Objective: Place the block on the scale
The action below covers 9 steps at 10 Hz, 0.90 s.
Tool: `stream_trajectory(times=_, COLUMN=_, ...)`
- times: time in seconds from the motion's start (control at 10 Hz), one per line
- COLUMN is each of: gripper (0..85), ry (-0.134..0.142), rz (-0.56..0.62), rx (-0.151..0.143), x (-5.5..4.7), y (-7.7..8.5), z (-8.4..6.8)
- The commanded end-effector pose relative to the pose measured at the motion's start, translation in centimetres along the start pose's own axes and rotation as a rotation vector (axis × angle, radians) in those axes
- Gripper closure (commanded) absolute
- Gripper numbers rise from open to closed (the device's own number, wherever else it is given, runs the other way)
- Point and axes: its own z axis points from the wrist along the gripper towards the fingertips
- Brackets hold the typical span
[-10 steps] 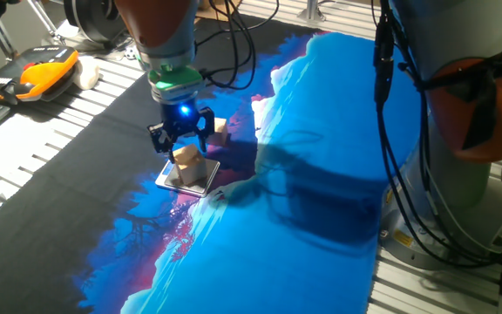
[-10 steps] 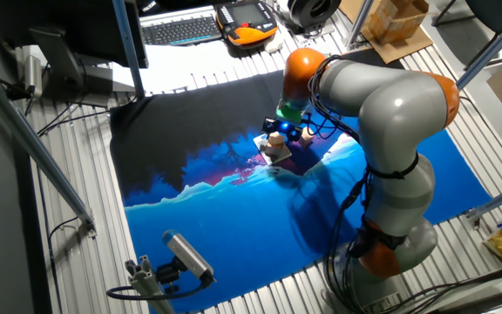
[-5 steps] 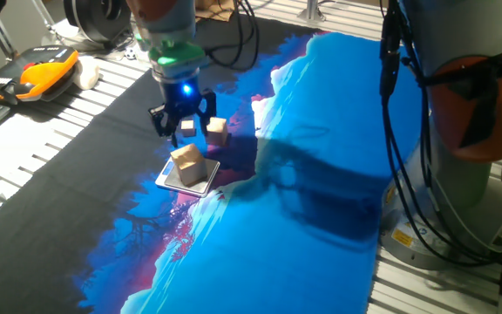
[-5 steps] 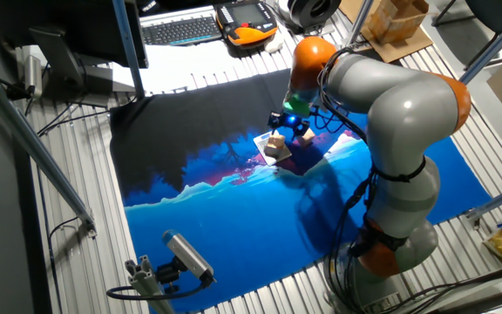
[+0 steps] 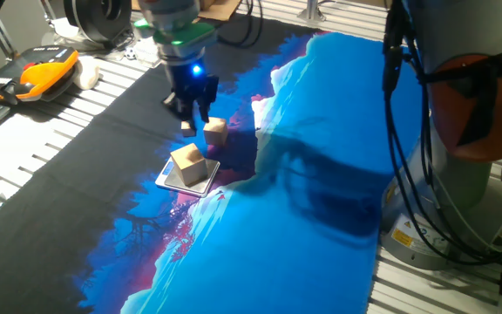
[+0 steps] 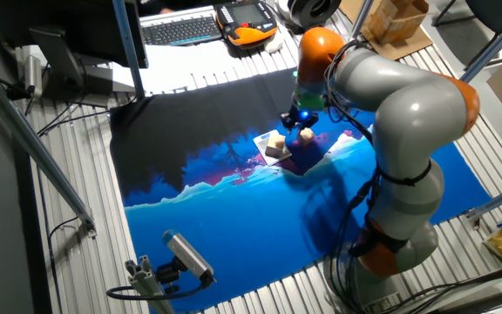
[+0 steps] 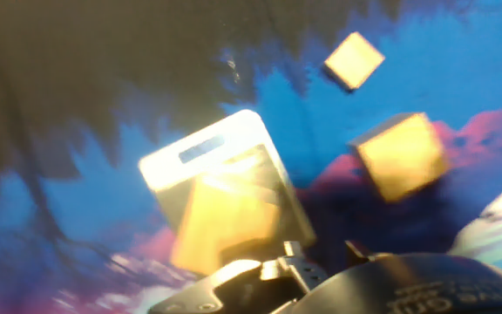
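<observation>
The block (image 5: 187,159), the largest wooden cube, rests on the silvery plate of the scale (image 5: 171,180). It also shows in the other fixed view (image 6: 276,143) and, blurred, in the hand view (image 7: 225,218) on the scale (image 7: 200,150). My gripper (image 5: 190,111) is open and empty. It hangs above the cloth behind the scale, apart from the block, and shows in the other fixed view (image 6: 293,122). Its fingertips are not clear in the hand view.
A medium wooden cube (image 5: 215,131) lies on the cloth just behind the scale, also in the hand view (image 7: 402,157). A tiny cube (image 7: 354,59) lies near it, under my gripper. A blue and black cloth (image 5: 303,192) covers the table. An orange pendant (image 5: 42,70) lies far left.
My gripper has let go of the block on the scale and has risen up and back, away from it. The block stays on the plate.
</observation>
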Motion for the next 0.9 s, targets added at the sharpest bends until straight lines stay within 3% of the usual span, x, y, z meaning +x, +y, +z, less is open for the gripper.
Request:
stream_trajectory(times=0.0, gripper=85.0, ry=-0.015, rz=-0.176, rx=-0.003, x=0.18, y=-0.29, z=-0.04)
stream_trajectory(times=0.1, gripper=85.0, ry=-0.011, rz=-0.207, rx=-0.03, x=0.33, y=-0.58, z=-0.06)
stream_trajectory(times=0.4, gripper=85.0, ry=0.012, rz=-0.329, rx=-0.025, x=0.85, y=-0.56, z=-0.13)
stream_trajectory(times=0.8, gripper=85.0, ry=0.016, rz=-0.346, rx=-0.023, x=1.0, y=0.13, z=0.07)
